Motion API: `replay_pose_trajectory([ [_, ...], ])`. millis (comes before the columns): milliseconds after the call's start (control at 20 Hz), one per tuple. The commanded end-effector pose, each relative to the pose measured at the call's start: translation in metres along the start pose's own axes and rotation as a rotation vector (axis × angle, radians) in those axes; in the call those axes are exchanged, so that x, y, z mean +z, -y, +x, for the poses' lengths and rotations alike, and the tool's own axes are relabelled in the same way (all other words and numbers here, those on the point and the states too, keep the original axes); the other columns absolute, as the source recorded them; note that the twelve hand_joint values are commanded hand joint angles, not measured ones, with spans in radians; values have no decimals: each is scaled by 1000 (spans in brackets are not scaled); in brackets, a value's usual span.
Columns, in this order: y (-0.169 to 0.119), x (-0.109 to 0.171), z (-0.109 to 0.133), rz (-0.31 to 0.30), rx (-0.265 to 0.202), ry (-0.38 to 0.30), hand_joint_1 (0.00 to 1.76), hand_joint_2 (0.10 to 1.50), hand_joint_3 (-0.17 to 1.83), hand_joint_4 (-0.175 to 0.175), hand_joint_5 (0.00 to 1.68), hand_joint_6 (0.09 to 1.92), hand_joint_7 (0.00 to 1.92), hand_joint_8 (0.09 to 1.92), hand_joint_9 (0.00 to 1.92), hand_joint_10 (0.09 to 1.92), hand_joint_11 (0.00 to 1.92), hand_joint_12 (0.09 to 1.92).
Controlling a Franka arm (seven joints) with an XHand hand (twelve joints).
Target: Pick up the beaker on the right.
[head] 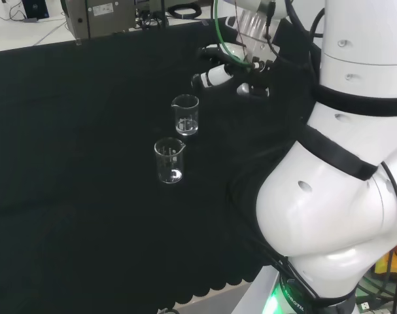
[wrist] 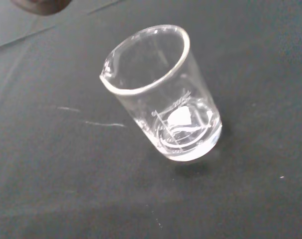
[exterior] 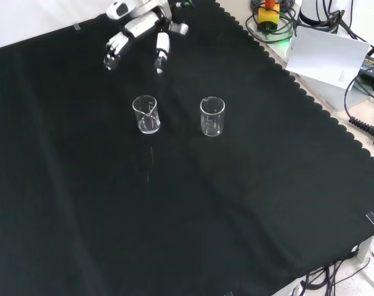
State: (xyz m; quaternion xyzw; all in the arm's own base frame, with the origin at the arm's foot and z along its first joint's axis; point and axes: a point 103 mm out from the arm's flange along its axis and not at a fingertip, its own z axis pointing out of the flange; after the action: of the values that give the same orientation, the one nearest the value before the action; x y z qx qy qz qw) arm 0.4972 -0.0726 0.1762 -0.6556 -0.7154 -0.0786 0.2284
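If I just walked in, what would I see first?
Two small clear glass beakers standing upright on the black cloth: in the front view, one beaker is on the left and the other beaker on the right, side by side and apart. Beyond the left one, the black and white robot hand hangs with its fingers spread, touching neither.

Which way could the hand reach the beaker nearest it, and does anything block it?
Probably forward, toward the front camera, and down: the hand hovers open beyond the near beaker, bare cloth between them; the other beaker stands aside.
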Motion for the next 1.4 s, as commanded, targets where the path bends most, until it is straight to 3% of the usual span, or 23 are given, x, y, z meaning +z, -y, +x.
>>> replay_pose_trajectory([
  [50, -16, 17, -7, -18, -67, -54, 712, 758, 181, 2, 265, 87, 80, 509, 218, 612, 0, 1259],
  [900, -26, 64, -17, 40, -170, -134, 801, 682, 260, 2, 265, 87, 94, 501, 236, 577, 0, 1248],
  [1100, -30, 72, -21, 49, -186, -187, 850, 608, 401, 4, 253, 87, 74, 484, 221, 565, 0, 1213],
  [1400, -34, 84, -25, 50, -232, -280, 866, 594, 432, 5, 265, 87, 73, 483, 217, 563, 0, 1199],
])
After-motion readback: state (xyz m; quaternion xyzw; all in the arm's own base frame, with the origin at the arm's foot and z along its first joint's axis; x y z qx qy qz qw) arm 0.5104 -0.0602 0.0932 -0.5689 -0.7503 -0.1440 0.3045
